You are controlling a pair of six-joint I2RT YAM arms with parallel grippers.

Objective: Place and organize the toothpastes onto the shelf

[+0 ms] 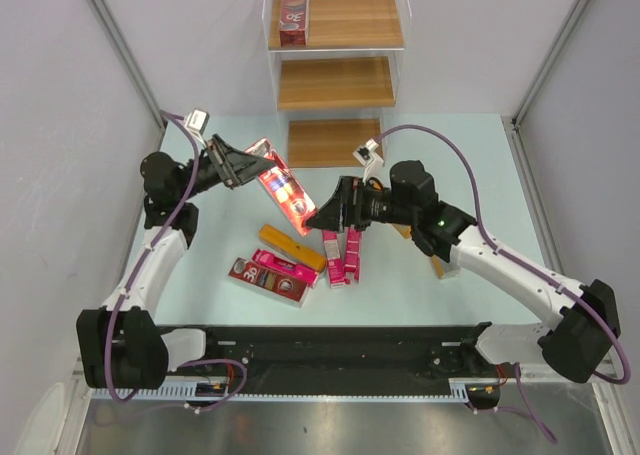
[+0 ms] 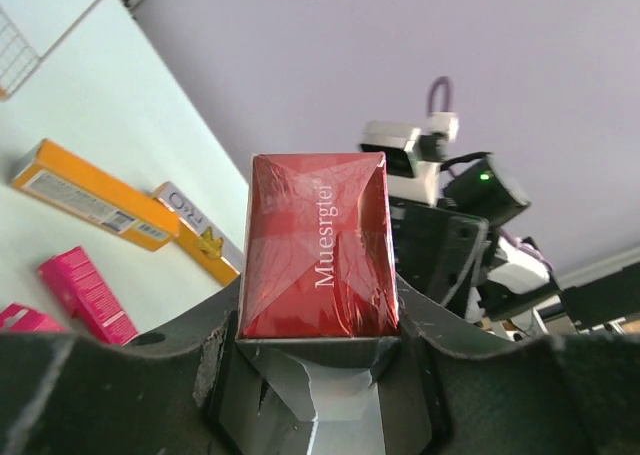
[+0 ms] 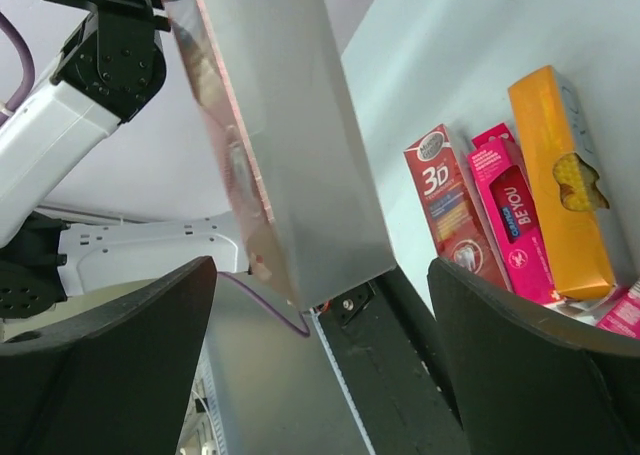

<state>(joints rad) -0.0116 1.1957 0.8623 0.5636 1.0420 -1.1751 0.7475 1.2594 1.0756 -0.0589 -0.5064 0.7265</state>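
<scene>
In front of the shelf (image 1: 336,83), my left gripper (image 1: 258,162) clamps a dark red carton (image 1: 287,195); my right gripper (image 1: 322,215) gapes wide around it.

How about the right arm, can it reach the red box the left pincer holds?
Probably yes: the right pincer stands open around the free end of the red box, the left pincer grips the other end, and nothing lies between.

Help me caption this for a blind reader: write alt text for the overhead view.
The left hand grips one end of a dark red carton while its other end sits inside the open right hand. More cartons lie on the table; the shelf behind holds one red carton on top.
</scene>
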